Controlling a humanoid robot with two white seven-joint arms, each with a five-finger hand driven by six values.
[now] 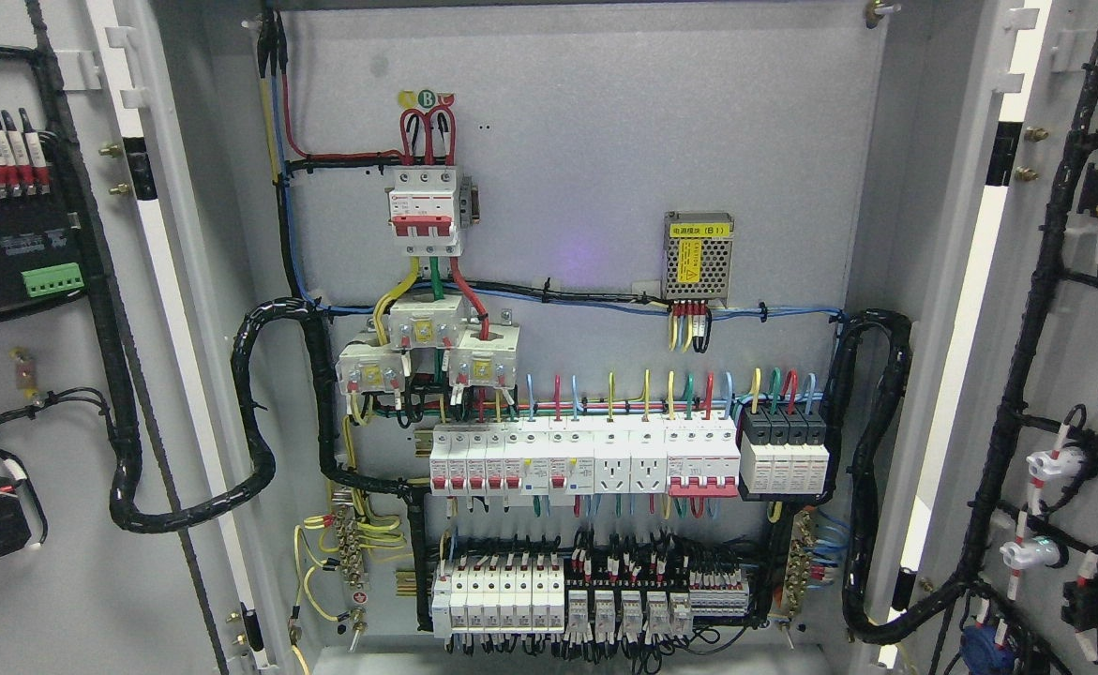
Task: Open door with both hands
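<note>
You see no robot hand or arm anywhere in the head view, so you cannot tell whether either hand's fingers are spread or curled, nor how the doors lie relative to them.

Both doors of the grey metal electrical cabinet (924, 281) stand swung wide. The left grey steel door leaf (70, 562) fills the picture's left edge and the right grey steel door leaf (1074, 309) fills the right edge. Each shows you its inner face. Their long axes run up and down, leaning slightly outward toward the top in this view.

On the left leaf's inner face you see a black terminal module with a green connector strip (52, 278) and a black spiral-wrapped cable bundle (248, 412) looping from the leaf into the cabinet. The right leaf carries black wiring looms and white round indicator backs (1050, 464).

Between the leaves the grey back panel (605, 141) lies fully exposed. It holds a white three-pole breaker with a red toggle (425, 208) near the top, a small perforated metal power supply with a yellow label (697, 255) to its right, and a long row of white breakers and sockets (595, 457) across the middle.
</note>
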